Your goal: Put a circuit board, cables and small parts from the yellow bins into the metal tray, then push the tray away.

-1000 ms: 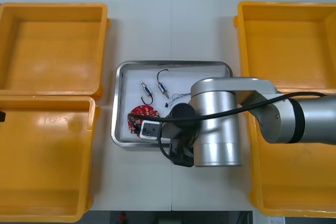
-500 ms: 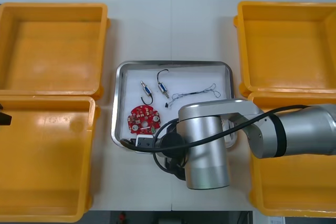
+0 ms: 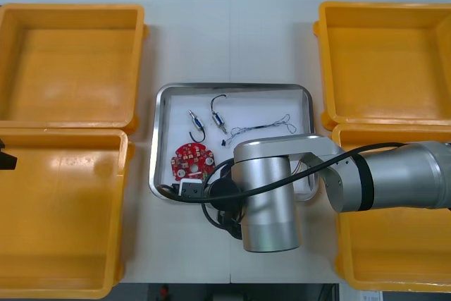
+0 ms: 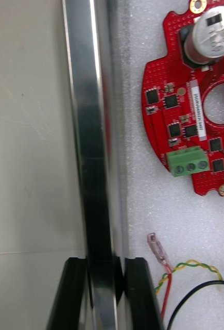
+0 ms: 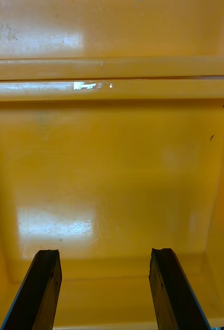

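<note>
The metal tray (image 3: 161, 139) lies between the yellow bins, white inside. In it are a round red circuit board (image 3: 192, 160), a twisted blue and white cable (image 3: 261, 127) and two small metal parts (image 3: 194, 118) with black leads. My right gripper (image 3: 184, 189) is at the tray's near edge. The right wrist view has the right gripper (image 4: 105, 294) shut on the tray's shiny rim (image 4: 91, 129), one finger on each side of it. Beside the rim lie the circuit board (image 4: 194, 118) and a red and yellow cable (image 4: 178, 270). My left gripper (image 5: 105, 252) hangs open over an empty bin.
Two yellow bins stand at the left (image 3: 70, 61) (image 3: 63, 209) and two at the right (image 3: 384, 61) (image 3: 394, 244), all looking empty. My right arm's silver forearm (image 3: 268, 202) covers the tray's near right corner. Bare table lies beyond the tray's far edge.
My right arm has swung left along the tray's near edge. Its fingers have closed onto the rim. The tray and its contents have not moved, nor has the left arm.
</note>
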{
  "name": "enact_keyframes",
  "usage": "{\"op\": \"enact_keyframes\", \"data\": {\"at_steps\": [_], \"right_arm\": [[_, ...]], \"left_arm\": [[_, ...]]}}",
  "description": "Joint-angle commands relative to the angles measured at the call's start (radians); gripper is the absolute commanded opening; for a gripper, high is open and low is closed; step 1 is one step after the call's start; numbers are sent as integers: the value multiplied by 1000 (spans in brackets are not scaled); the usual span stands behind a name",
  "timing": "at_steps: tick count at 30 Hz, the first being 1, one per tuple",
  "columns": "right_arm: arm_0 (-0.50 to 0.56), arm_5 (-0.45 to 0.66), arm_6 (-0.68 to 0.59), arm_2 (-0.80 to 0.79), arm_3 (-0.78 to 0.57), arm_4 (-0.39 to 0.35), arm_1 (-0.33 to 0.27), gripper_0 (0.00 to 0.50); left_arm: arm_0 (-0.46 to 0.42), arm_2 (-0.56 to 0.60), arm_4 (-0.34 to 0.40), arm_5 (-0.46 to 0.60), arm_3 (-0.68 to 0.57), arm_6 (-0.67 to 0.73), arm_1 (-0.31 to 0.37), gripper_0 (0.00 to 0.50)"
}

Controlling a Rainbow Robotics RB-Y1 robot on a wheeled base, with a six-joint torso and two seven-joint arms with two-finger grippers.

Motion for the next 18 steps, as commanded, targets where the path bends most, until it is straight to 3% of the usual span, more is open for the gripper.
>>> {"op": "enact_keyframes", "data": {"at_steps": [1, 18], "right_arm": [[-11, -11, 34, 13, -9, 17, 21, 0], [-80, -11, 96, 14, -60, 85, -47, 0]], "left_arm": [[5, -7, 7, 7, -14, -45, 39, 500], [5, -7, 7, 7, -14, -45, 39, 500]]}}
